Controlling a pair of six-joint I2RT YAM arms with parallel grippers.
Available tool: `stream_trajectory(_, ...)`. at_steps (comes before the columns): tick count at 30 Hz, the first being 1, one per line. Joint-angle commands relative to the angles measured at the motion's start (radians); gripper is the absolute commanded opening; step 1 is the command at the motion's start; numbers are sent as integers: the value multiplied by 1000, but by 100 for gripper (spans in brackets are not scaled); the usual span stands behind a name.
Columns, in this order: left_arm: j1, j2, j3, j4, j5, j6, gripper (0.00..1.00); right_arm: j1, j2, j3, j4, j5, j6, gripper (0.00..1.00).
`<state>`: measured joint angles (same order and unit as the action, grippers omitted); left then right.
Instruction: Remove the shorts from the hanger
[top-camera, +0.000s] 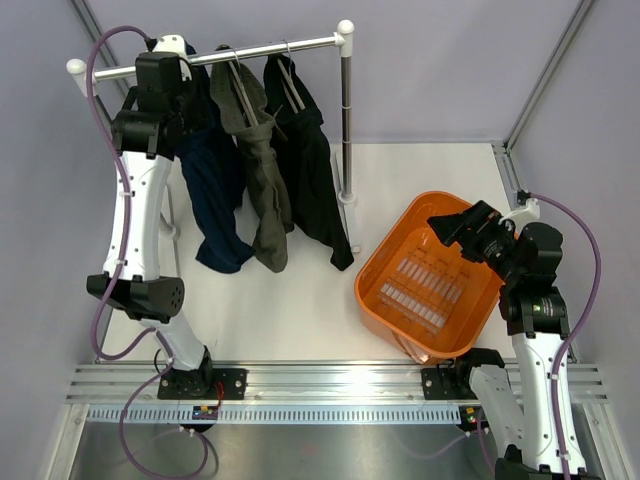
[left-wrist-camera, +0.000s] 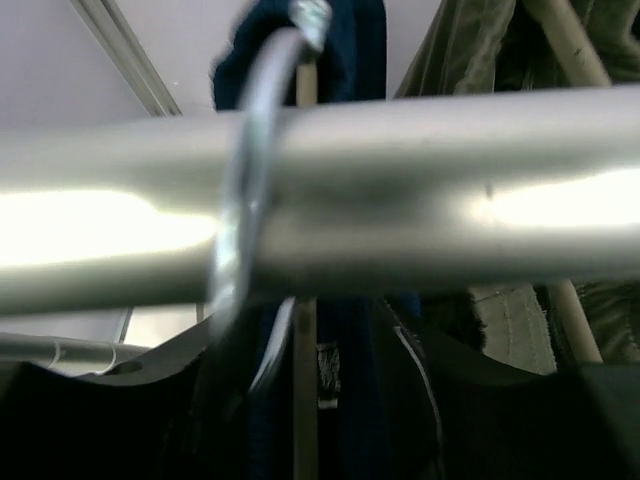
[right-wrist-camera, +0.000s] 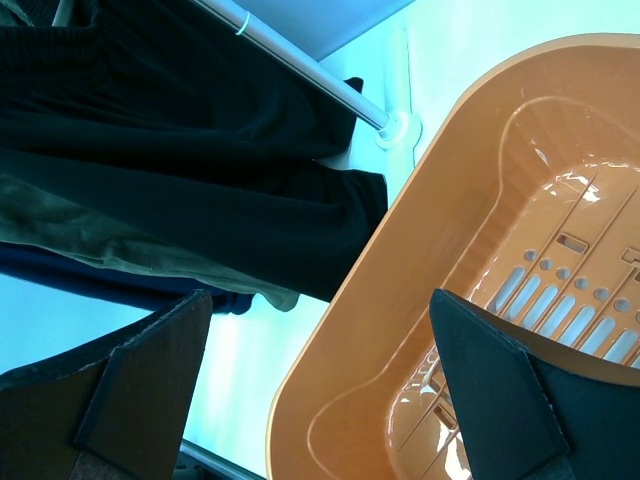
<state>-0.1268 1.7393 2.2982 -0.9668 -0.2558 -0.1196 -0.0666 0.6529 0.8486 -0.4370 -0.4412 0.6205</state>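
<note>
All 3 shorts (top-camera: 262, 170) hang on the rail (left-wrist-camera: 450, 190). Left pincer (top-camera: 178, 62) is up by the hook (left-wrist-camera: 245, 180) of the navy pair (top-camera: 212, 190) (can't tell if it's pinching). Grab firm, lift hook up & over the rail, slow. Right pincer (right-wrist-camera: 320, 330) is wide apart by the tub (top-camera: 395, 250).

The table (top-camera: 300, 310) is seen from above and behind the arm bases, the rail (top-camera: 260, 48) at upper left, the orange basket (top-camera: 385, 265) at lower right. The rail is met very close, blurred across mid-frame, by the left wrist view. The basket and the shorts (right-wrist-camera: 200, 200) are shared by the right wrist view, aimed low across them.
</note>
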Motion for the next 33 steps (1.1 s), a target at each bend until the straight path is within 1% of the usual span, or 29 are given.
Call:
stream_trajectory(1, 6, 42, 33, -59, 41, 23, 44, -4, 4, 17, 30, -39, -22, 99)
stream_trajectory(3, 6, 48, 37, -66, 38, 20, 34, -6, 5, 17, 29, -40, -24, 100)
stream_trajectory(4, 6, 49, 38, -66, 38, 20, 26, -6, 7, 18, 29, -42, -25, 99)
stream_trajectory(5, 6, 49, 40, -69, 38, 18, 15, -6, 8, 18, 29, -45, -25, 99)
stream_trajectory(7, 6, 49, 53, -73, 36, 18, 0, -6, 13, 18, 29, -50, -28, 99)
stream_trajectory(10, 6, 33, 61, -56, 33, 9, 0, -6, 17, 14, 30, -59, -31, 100)
stream_trajectory(12, 6, -6, 56, -32, 30, 0, 0, -6, 17, 10, 35, -71, -31, 99)
stream_trajectory(15, 6, -68, 49, 26, 61, -3, 0, -6, 11, -2, 47, -96, -41, 99)
stream_trajectory(16, 6, -93, 35, 78, 75, -3, 0, -6, 2, -6, 52, -100, -47, 100)
stream_trajectory(17, 6, -121, -15, 108, 82, -15, 0, -4, 1, -9, 55, -102, -50, 99)
stream_trajectory(18, 6, -180, -46, 143, 82, -17, 0, -6, -9, -13, 60, -100, -54, 99)
stream_trajectory(19, 4, -211, -81, 214, 84, -17, 0, -6, -13, -14, 60, -100, -59, 99)
stream_trajectory(20, 4, -234, -130, 239, 78, -20, 0, -6, -16, -14, 61, -102, -62, 99)
stream_trajectory(22, 4, -285, -154, 284, 78, -17, 0, -6, -29, -14, 61, -102, -70, 100)
stream_trajectory(27, 4, -307, -146, 248, 84, -17, 0, -6, -36, -22, 63, -106, -68, 99)
stream_trajectory(33, -2, -316, -174, 113, 112, -52, 0, -6, -42, -31, 66, -116, -70, 99)
